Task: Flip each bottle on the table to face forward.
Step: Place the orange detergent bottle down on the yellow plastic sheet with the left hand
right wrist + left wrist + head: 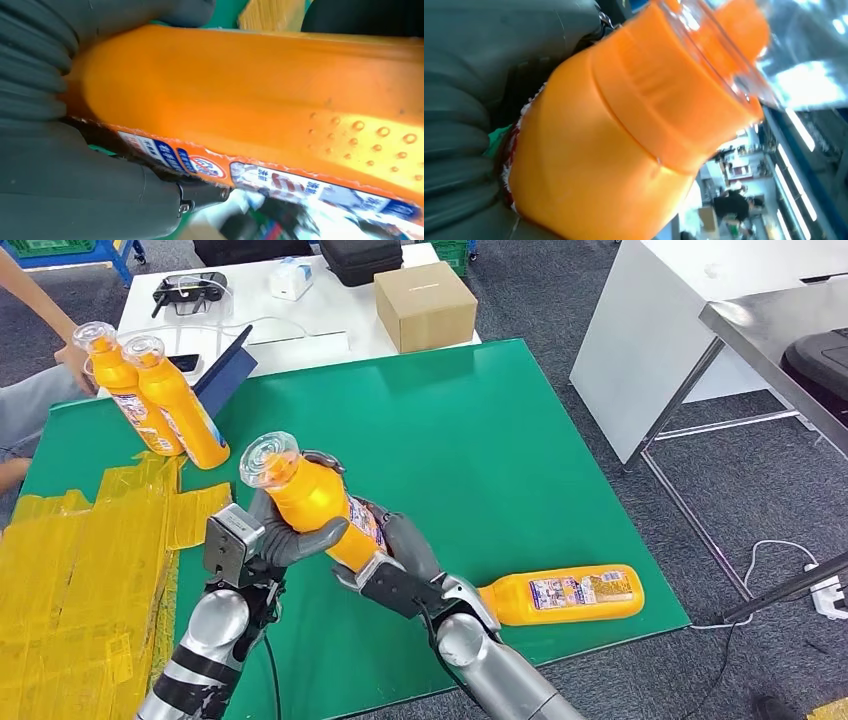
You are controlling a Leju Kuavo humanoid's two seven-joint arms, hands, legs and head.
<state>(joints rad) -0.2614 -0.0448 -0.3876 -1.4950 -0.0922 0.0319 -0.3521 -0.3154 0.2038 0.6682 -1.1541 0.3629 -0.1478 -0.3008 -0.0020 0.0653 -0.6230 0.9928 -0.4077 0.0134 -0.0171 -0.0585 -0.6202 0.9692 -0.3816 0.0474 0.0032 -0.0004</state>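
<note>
- Held bottle [312, 502]: tilted, above green mat [480, 440], cap toward camera.
- Left hand [270, 540]: gripping upper body.
- Right hand [395, 555]: gripping lower body.
- Lying bottle [565, 595]: on mat, nr right edge.
- Two bottles [150, 395]: upright, far-left corner.

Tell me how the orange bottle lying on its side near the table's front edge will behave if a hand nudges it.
The lying bottle looks like rigid moulded plastic, so it should slide rather than flex. Its body appears flattish with the label up, so it will probably skid or pivot on the green mat, not roll. It lies close to the mat's front edge, so a push that way may drop it.
</note>
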